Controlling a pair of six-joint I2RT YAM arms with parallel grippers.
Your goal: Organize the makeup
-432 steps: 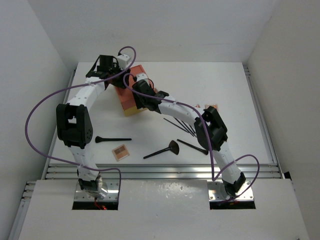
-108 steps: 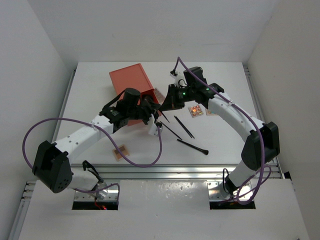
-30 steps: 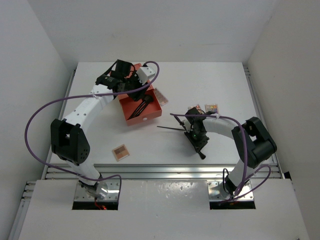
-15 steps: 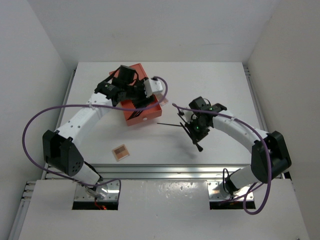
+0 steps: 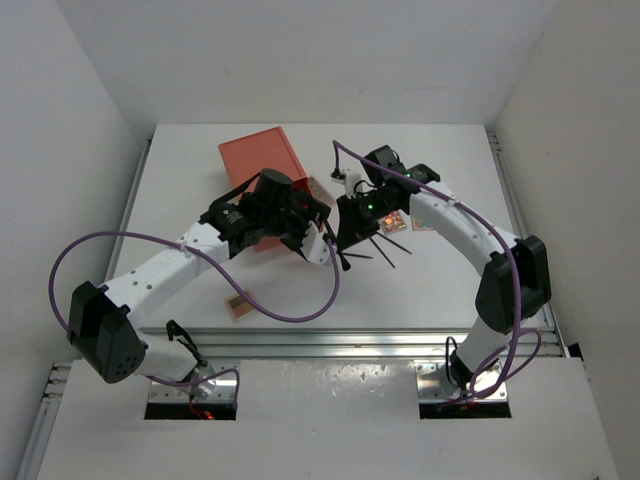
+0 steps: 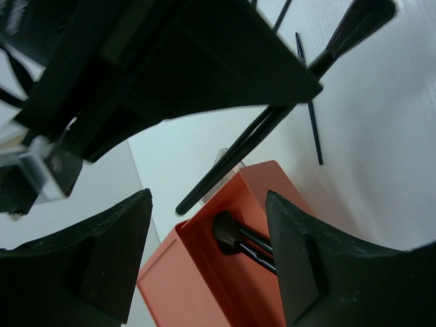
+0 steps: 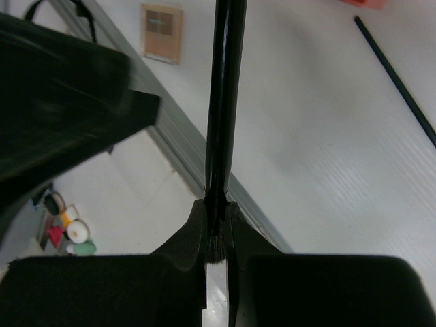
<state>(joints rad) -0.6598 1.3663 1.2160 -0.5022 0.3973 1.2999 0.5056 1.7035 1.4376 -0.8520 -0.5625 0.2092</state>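
1. Our right claw (image 7: 216,225) is clamped on a black brush (image 7: 223,102), in the air above the middle of the tabletop;
2. our left claw (image 6: 208,204) has its fingers apart, close to the orange box (image 6: 197,293);
3. we should line the brush up with the box length and release it low, we think; thin sticks (image 5: 385,248) lie mid-table.

Our left arm (image 5: 160,270) stretches forward and inward, left pincer (image 6: 208,204) spread wide with nothing between its fingers. Our right arm (image 5: 465,225) folds inward, right pincer (image 7: 216,208) clamped on a thin black brush (image 7: 225,102), just right of the left pincer.
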